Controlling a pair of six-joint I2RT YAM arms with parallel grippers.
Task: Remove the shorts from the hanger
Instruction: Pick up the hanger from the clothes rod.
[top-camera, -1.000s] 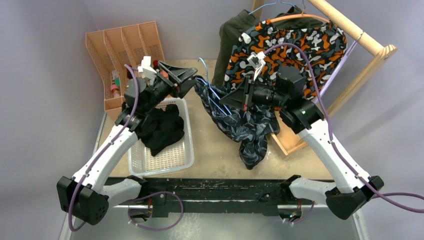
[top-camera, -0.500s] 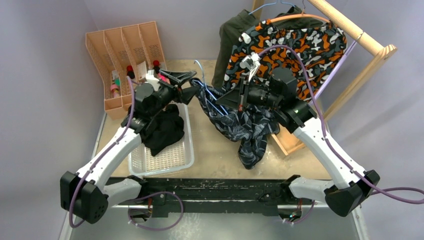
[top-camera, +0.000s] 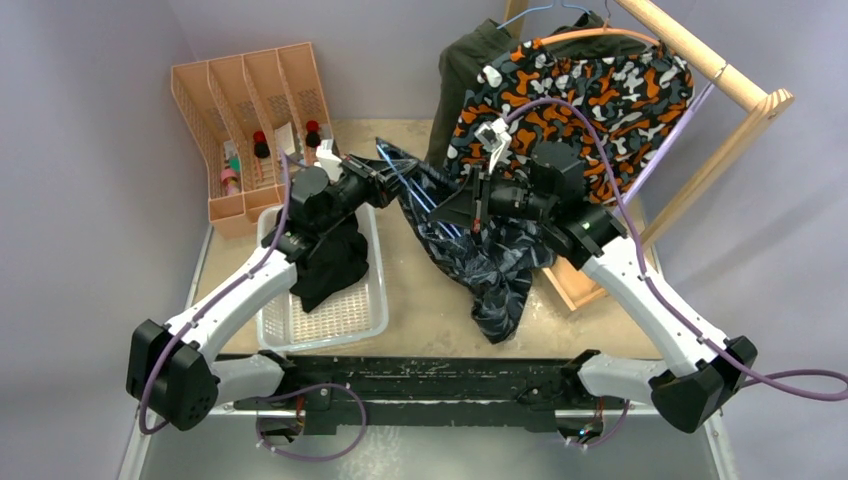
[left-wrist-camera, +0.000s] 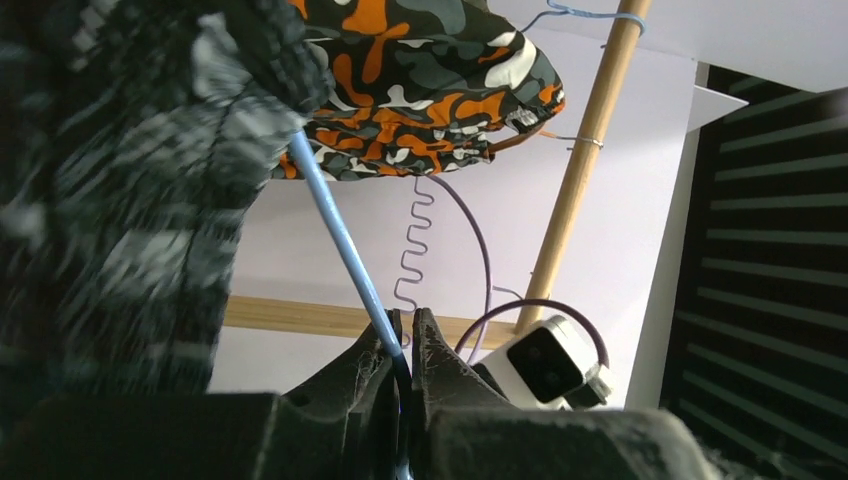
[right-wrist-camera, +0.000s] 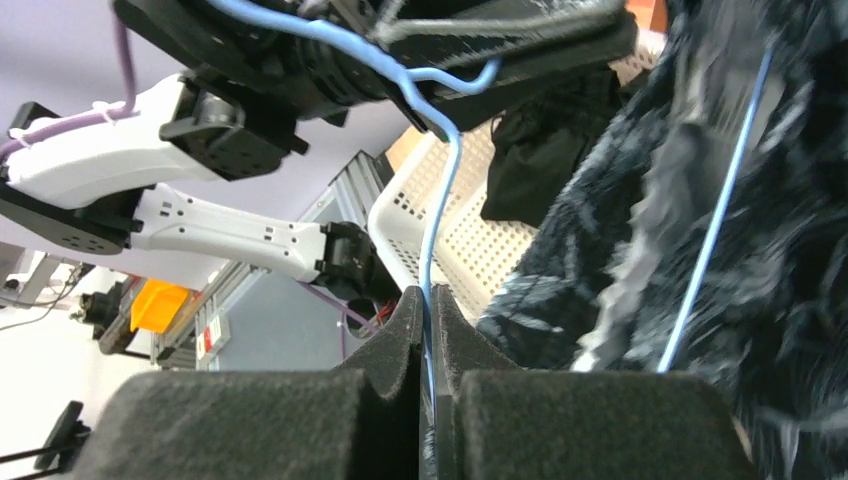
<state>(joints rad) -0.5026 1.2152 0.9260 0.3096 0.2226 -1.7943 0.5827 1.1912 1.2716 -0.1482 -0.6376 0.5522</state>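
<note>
A blue wire hanger (top-camera: 410, 185) carries the dark blue-grey camouflage shorts (top-camera: 485, 265), which droop onto the table. My left gripper (top-camera: 393, 166) is shut on the hanger's wire (left-wrist-camera: 345, 250) at its left end, seen up close in the left wrist view (left-wrist-camera: 405, 335). My right gripper (top-camera: 440, 214) is shut on another stretch of the same wire (right-wrist-camera: 442, 190), the jaws (right-wrist-camera: 427, 300) pinching it. Black shorts (top-camera: 325, 255) lie in the white basket (top-camera: 350, 318). Orange-black-white camouflage shorts (top-camera: 580, 95) and olive shorts (top-camera: 462, 70) hang on the wooden rack (top-camera: 725, 78).
An orange desk organiser (top-camera: 215, 95) with small bottles stands at the back left. The rack's wooden base (top-camera: 580, 290) sits on the table right of the drooping shorts. A purple cable (top-camera: 610, 110) arcs over the right arm.
My left gripper has moved right to the hanger and closed on its wire. The right arm, still gripping the wire, has shifted slightly left with the shorts.
</note>
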